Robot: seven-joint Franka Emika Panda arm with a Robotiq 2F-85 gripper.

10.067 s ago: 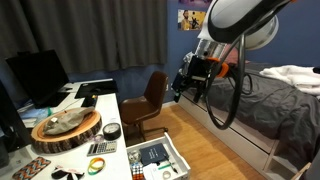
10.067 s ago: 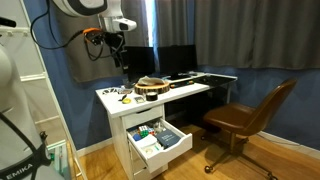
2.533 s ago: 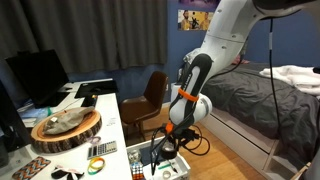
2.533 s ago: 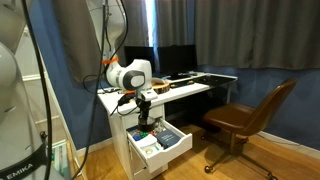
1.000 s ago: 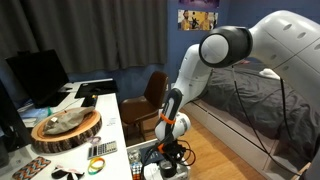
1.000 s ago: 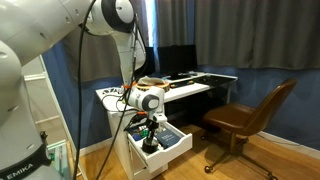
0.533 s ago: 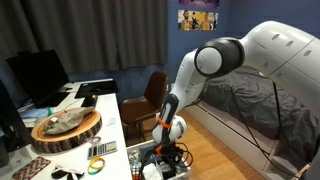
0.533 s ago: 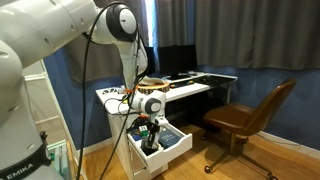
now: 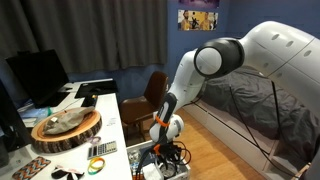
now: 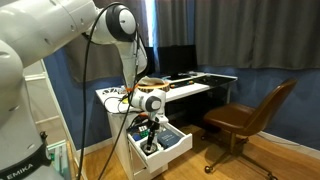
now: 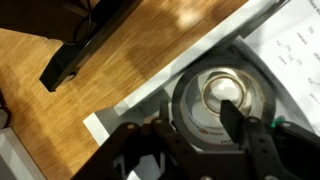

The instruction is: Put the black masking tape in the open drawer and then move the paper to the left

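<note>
The black masking tape (image 11: 190,95), a dark ring with a pale centre hole, lies low in the open drawer (image 11: 140,95). My gripper (image 11: 198,120) straddles the ring's wall, one finger outside it and one at the hole, and is partly open. In both exterior views the arm reaches down from above and the gripper (image 9: 160,158) (image 10: 150,138) is inside the white drawer (image 9: 182,160) (image 10: 178,143) under the desk; the tape is hidden there. A white sheet of paper (image 9: 88,92) lies on the desk near the monitor.
A large round wooden slab (image 9: 65,130) (image 10: 152,86) and small items (image 9: 100,150) sit on the desk. Monitors (image 9: 38,75) stand behind. A brown chair (image 9: 150,100) (image 10: 250,115) stands beside the desk, a bed (image 9: 270,100) beyond. Printed paper (image 11: 295,50) and boxes fill the drawer.
Ten seconds ago the gripper was high in the air; it has come down into the drawer. Over the last half second it has moved a little.
</note>
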